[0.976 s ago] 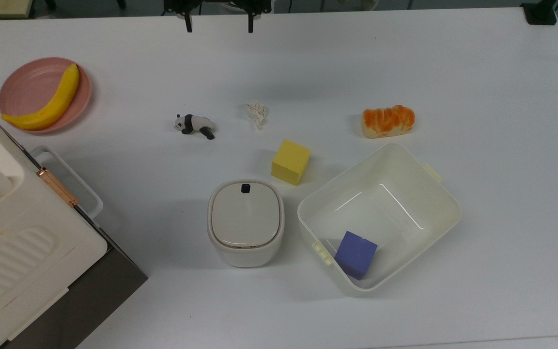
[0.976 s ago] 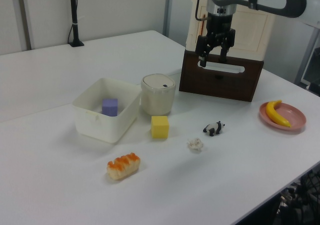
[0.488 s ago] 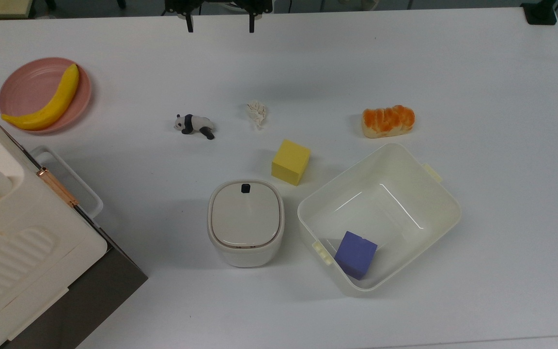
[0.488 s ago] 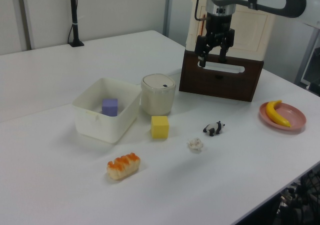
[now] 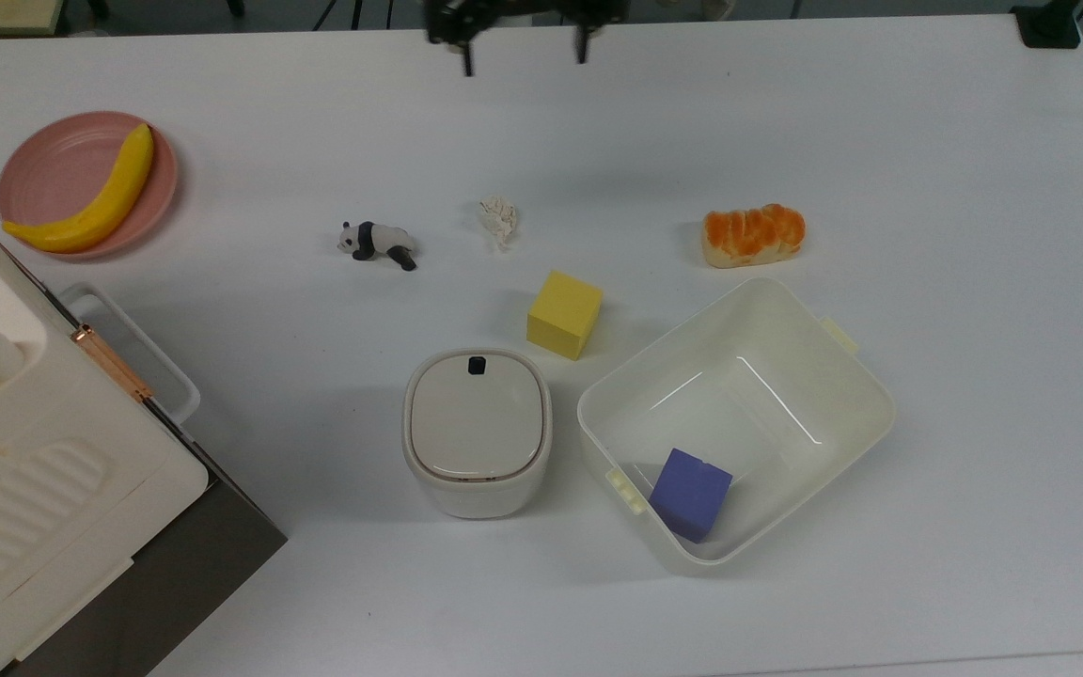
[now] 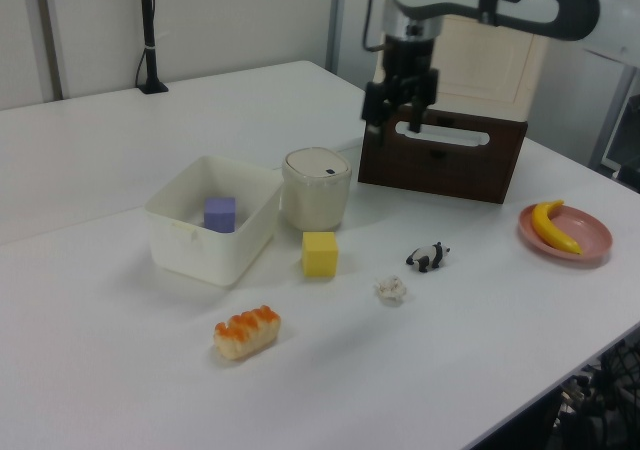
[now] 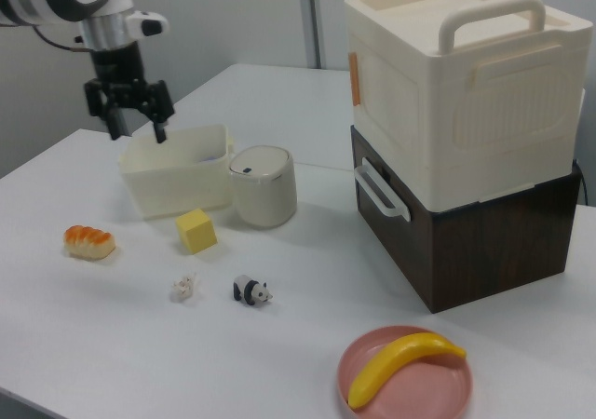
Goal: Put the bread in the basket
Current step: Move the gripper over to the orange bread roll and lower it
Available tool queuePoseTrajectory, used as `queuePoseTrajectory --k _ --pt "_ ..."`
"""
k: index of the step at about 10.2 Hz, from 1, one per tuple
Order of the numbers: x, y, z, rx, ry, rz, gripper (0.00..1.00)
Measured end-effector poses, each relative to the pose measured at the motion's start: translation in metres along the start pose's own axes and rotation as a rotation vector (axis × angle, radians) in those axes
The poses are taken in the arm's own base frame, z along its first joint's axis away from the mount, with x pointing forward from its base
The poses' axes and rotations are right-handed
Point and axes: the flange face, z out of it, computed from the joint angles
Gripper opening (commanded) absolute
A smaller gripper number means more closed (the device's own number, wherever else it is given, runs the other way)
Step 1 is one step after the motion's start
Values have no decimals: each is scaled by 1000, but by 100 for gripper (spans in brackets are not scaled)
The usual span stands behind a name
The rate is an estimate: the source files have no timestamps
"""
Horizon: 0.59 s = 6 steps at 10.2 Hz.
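- Presently, one bread [image 5: 753,235] lies on the white table [image 5: 974,282], orange-brown ridged top upward. It sits just beside the basket's far wall in the top view, apart from it and outside it.
- One basket [image 5: 866,376], cream-white, rectangular, with rounded corners, stands open. It holds one purple cube [image 5: 689,494], set against the corner nearest the top view's bottom edge.
- One yellow cube [image 5: 564,314] stands on the table between the basket and the lidded white bin [image 5: 476,431], near both.
- One lidded white bin, with a small dark mark on its lid, stands just beside the basket.
- One panda figurine [image 5: 377,243] and one small crumpled white scrap [image 5: 498,218] lie on the table, near each other.
- One pink plate [image 5: 43,169] carries one yellow banana [image 5: 95,202].
- One cream case with handle [image 7: 466,84] sits on one dark brown box [image 7: 475,242].
- No legible writing or brand marks on any item.
- One gripper [image 6: 391,120] hangs above the table, fingers pointing down. They are spread apart with nothing between them. In the right view the gripper [image 7: 136,123] shows in front of the basket's far end, well apart from the bread [image 7: 89,242].
- In the top view the gripper [image 5: 524,58] is at the upper edge, well apart from the bread.
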Motion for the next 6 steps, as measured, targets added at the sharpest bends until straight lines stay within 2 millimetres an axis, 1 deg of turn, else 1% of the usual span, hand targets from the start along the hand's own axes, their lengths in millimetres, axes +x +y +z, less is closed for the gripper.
queuePoseTrajectory --k 2,3,4,5,6 --pt "0 -53 6 17 -12 -86 100" --pt "-3 -86 8 23 -17 -140 100" --pt "-5 -109 11 25 -24 -178 100" --pt "-8 -139 20 26 -42 -226 100" --pt "-8 -158 29 28 -57 -259 100"
